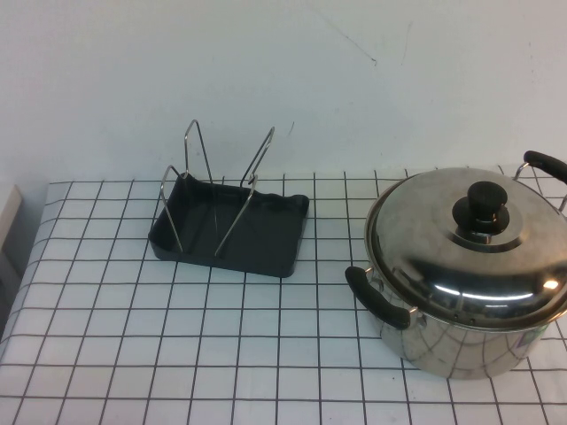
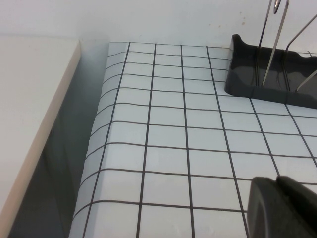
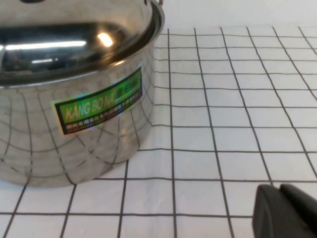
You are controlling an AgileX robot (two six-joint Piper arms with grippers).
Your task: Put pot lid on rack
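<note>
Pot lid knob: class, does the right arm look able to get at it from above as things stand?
Probably yes. The black knob stands bare atop the pot lid, with nothing over it. The right gripper sits low beside the pot; the left gripper is well short of the rack.

pot lid (image 1: pixel 474 248) seated on steel pot (image 1: pixel 461 341), black knob up, at table's right | rack (image 1: pixel 232 232) left of pot, well apart, wire loops upright | checked tablecloth (image 1: pixel 177 354) beneath | neither gripper in view
</note>
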